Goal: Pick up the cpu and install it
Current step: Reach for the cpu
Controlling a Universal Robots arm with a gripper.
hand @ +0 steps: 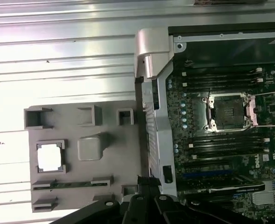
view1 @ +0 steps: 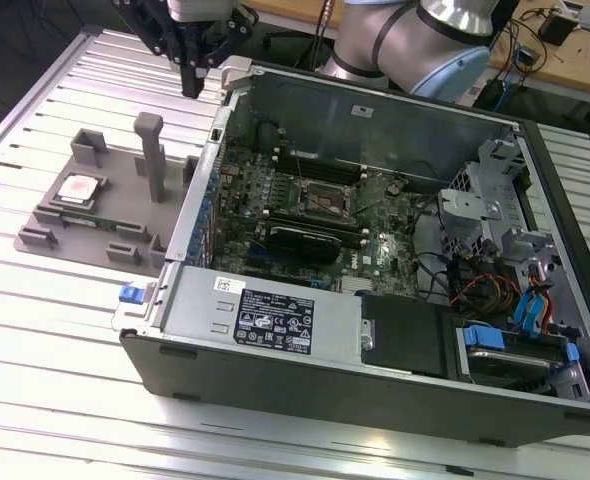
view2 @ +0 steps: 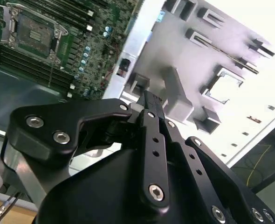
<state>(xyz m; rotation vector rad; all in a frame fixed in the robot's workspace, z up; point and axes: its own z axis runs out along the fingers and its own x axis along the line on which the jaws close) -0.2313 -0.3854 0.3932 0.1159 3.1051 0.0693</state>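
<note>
So the cpu (view1: 78,190) is sitting flat in its little square pocket on the gray tray (view1: 115,215), over by the tray's edge farthest from the computer case (view1: 325,390), silvery top up. Nothing's touching it. The tray lies on the slatted metal table (view1: 55,330), right up against the case's side wall.

The gripper (view1: 190,88) hangs above the tray's far corner next to the case rim, well apart from the chip. Going by the second wrist view, its fingers are pinched together with nothing between them. The socket (view1: 327,200) on the motherboard (view1: 240,185) looks open and empty, so nothing's installed yet.

My take on doing the pickup right: I'd spread the fingers wider than the chip before going down and come in square to two opposite edges. I'd also stay clear of the upright post (view1: 151,150) in the middle of the tray. Edges only, level, gentle squeeze.

As for writing, there's a black-and-white sticker (view1: 273,322) on the metal box at the case's near edge, but the print's too small for me to make out.
</note>
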